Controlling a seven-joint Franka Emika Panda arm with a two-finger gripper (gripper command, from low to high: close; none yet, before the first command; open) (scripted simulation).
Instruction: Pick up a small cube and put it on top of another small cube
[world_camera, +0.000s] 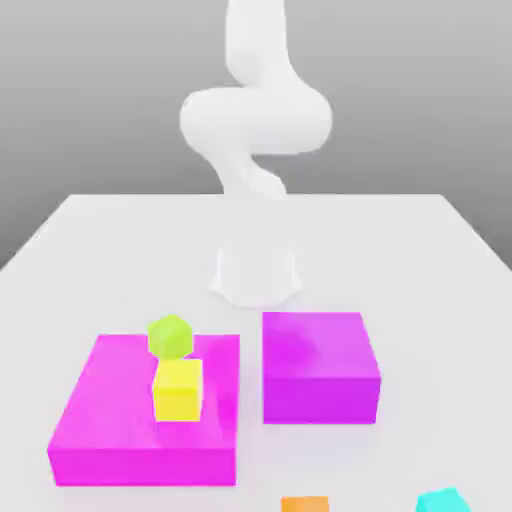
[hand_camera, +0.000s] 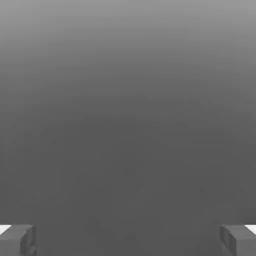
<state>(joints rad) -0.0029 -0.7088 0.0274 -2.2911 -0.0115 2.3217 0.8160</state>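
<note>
Claw (hand_camera: 128, 240) is seen released, fingertips (hand_camera: 17, 240) wide apart, nothing held. Small plain cyan cube (world_camera: 443, 501) sits on white bench (world_camera: 440, 270) at 5 o'clock in the exterior view. Small yellow cube (world_camera: 178, 389) rests on large magenta block (world_camera: 100, 420) at 7 o'clock, lime-green cube (world_camera: 170, 336) touching behind. Cyan cube should be approached from above, squared to its faces. No containers are seen.

A white table (world_camera: 90, 240) stretches across the exterior view under soft, even light. Behind it rises a plain grey backdrop (world_camera: 90, 90), lighter toward the top, darker lower down.
</note>
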